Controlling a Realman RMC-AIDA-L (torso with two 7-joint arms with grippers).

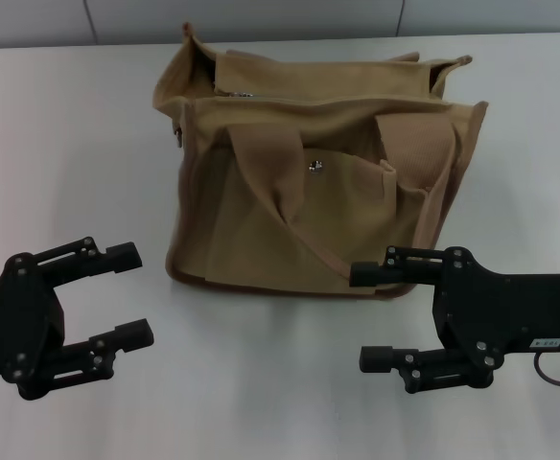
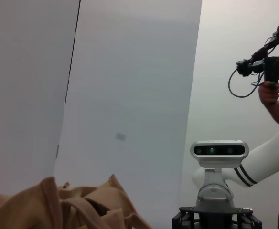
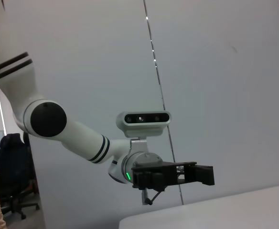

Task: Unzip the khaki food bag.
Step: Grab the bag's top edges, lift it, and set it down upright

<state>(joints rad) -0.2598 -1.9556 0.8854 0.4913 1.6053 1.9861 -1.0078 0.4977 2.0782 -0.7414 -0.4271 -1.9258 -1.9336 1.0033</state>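
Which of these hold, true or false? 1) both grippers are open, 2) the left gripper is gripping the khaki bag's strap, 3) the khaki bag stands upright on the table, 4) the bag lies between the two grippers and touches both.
1) Both the left gripper and the right gripper are open: true.
2) The left gripper grips a strap of the boxy khaki canvas food bag: false. It holds nothing and sits apart from the bag, nearer the robot.
3) The bag stands upright on the white table: true.
4) The bag touches both grippers: false. Both are in front of it, with no clear contact.
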